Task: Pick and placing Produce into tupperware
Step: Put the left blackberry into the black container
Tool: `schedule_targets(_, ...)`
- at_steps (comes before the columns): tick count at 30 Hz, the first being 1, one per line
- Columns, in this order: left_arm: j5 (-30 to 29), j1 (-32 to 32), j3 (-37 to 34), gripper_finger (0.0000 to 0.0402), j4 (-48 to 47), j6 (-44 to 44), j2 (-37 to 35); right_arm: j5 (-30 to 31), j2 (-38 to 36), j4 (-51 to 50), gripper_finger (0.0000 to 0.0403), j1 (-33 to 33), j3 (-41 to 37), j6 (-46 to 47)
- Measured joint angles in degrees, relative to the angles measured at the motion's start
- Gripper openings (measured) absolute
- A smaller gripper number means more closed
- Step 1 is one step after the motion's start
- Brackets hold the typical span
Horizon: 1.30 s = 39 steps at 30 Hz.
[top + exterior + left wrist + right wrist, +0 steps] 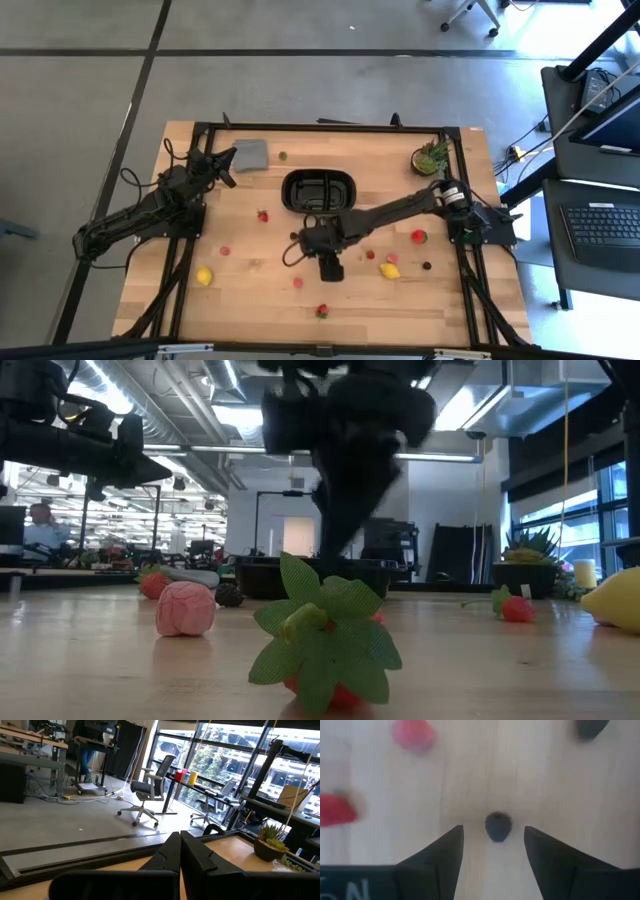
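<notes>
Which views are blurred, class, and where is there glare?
Right wrist view: the dark berry between the open right gripper fingers is soft, the red pieces blurrier. Low view: the near leafy strawberry is fairly sharp, the arm above smeared. High view: glare at the top right.

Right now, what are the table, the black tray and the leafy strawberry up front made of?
The table looks like pale bare wood, with visible grain. The black tray seems glossy plastic, since light glints off its rim. The strawberry's leaves look like crinkled green fabric; the red body underneath is mostly hidden, so I can't tell its material.
</notes>
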Motion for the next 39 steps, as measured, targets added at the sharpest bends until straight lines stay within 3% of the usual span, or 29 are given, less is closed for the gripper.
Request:
schedule_targets(14,0.0,0.0,0.0,0.0000,0.0,0.0,0.0,4.1,0.0,13.6,0.0211,2.2,-10.0,5.0)
schedule_targets(34,0.0,0.0,0.0,0.0000,0.0,0.0,0.0,4.2,-0.3,13.0,0.0211,2.8,-12.5,6.2)
schedule_targets(39,0.0,0.0,0.0,0.0000,0.0,0.0,0.0,4.5,-0.2,13.0,0.0195,2.9,-12.6,6.4)
